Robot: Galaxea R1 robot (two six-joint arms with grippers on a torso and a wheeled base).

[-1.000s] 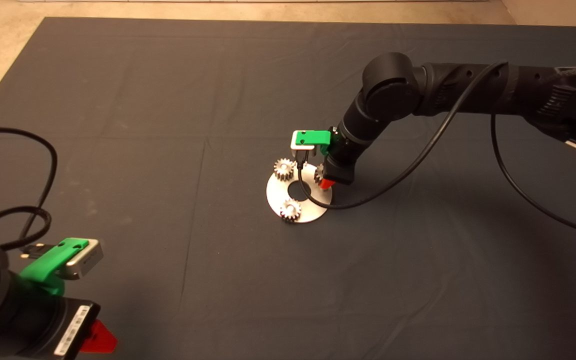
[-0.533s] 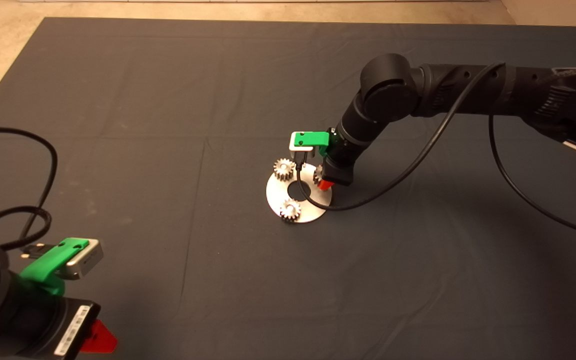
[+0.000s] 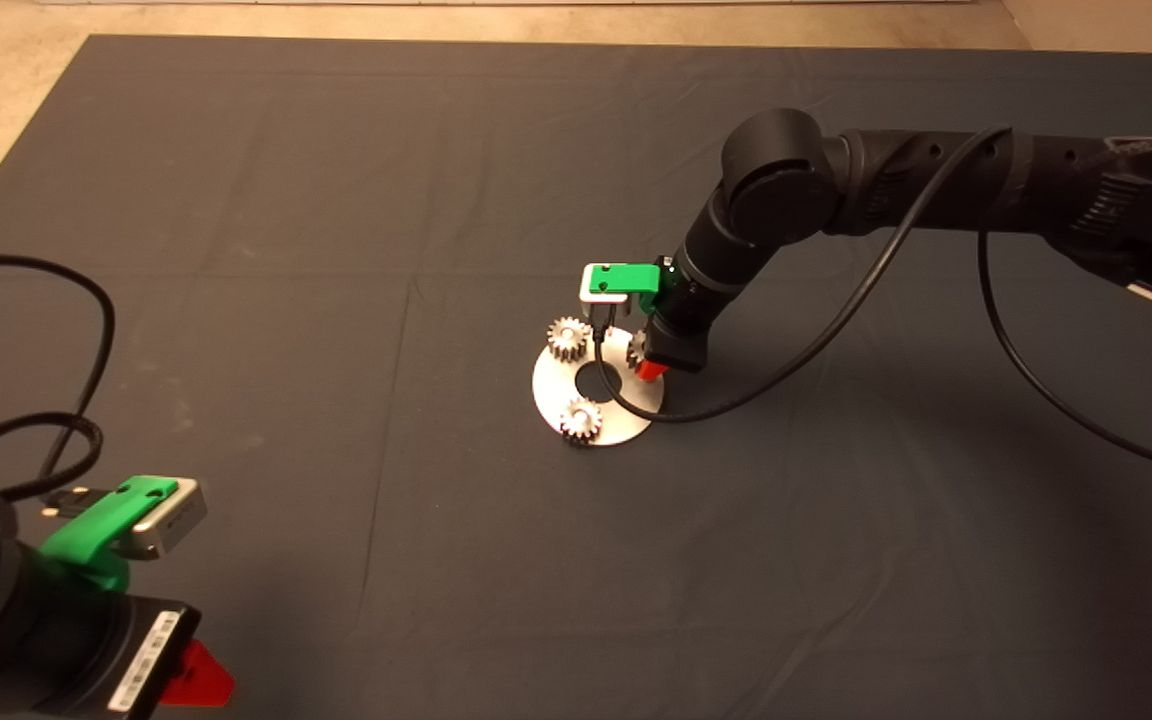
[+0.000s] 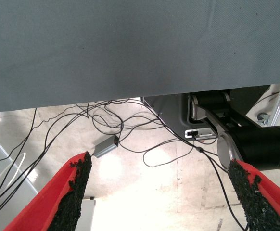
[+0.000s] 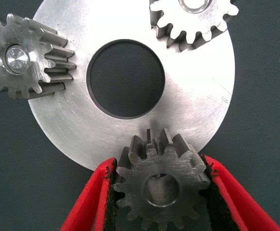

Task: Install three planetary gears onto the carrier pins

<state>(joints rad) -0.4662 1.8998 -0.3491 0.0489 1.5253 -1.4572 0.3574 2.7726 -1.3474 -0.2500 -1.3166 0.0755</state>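
While clamped on the third gear (image 5: 160, 188), right end effector (image 5: 160, 192) at the carrier plate (image 3: 626, 425) rim.
Two gears (image 3: 568, 340) (image 3: 581, 420) seated on pins; last pin glimpsed through the held gear's bore only from the right wrist, hidden from the head view. Next, probably: press down, release. Left end effector (image 4: 164, 197) open, parked off the worktop (image 3: 236, 200).

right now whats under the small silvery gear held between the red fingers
Under the small silvery metal gear in the right gripper lies the flat round silver plate. Through its centre hole a pin top shows; the pin's base is covered.
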